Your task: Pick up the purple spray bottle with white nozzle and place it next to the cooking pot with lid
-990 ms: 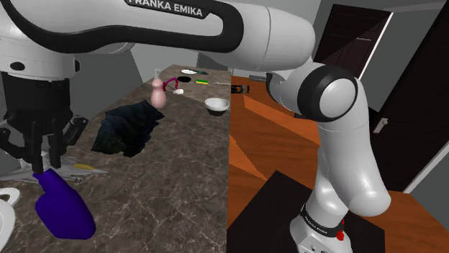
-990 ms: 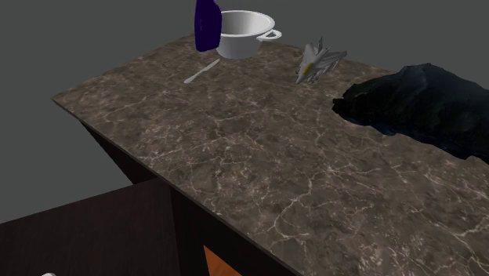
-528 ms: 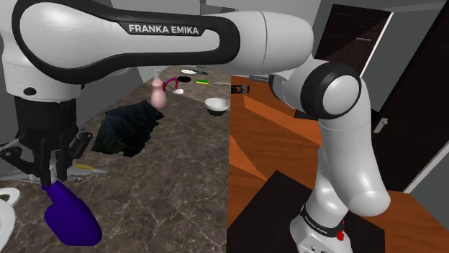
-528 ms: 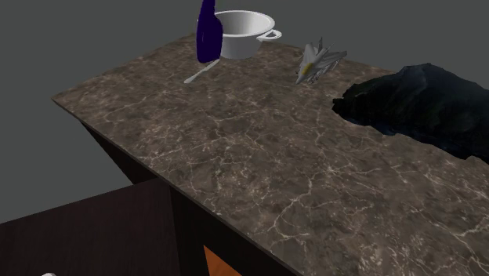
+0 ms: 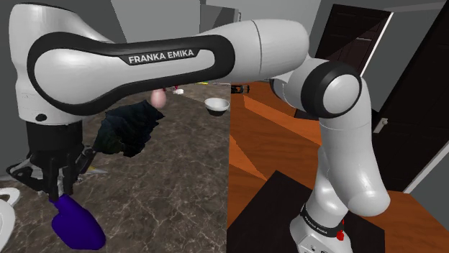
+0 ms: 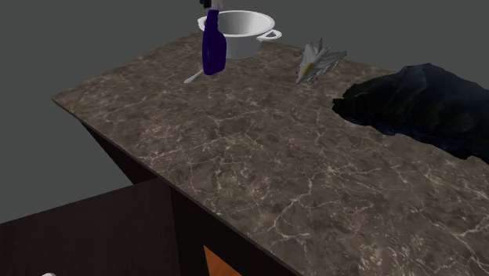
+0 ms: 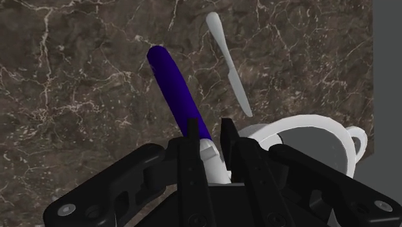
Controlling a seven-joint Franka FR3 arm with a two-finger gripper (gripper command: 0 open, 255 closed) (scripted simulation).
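Bottle since a second ago: the purple bottle (image 6: 213, 49) has dropped from up at the pot's rim to low over the counter, and my arm has sunk with it
Bottle now: it hangs body-down from my gripper (image 7: 207, 126), close to upright in the second exterior view and somewhat tilted in the shoulder view
Pot: the white pot (image 6: 243, 43) stands just behind the bottle in the second exterior view, very near it; I see no lid on it
Knife: a pale knife (image 6: 200, 73) lies on the counter (image 6: 274, 157) right by the bottle's base
Step in hand: I judge this to be the lowering stage of the placing, with the pickup and the carry done
Base contact: I cannot tell whether the base touches the counter yet
Next move: it calls for easing the bottle down until it stands on its base, clear of the knife and the pot wall, then releasing and lifting straight up so it does not tip
Jaws: nearly together, clenched on the bottle's white nozzle end, one finger on each side
Risk: set partly on the knife, the bottle could rock and fall when I let go
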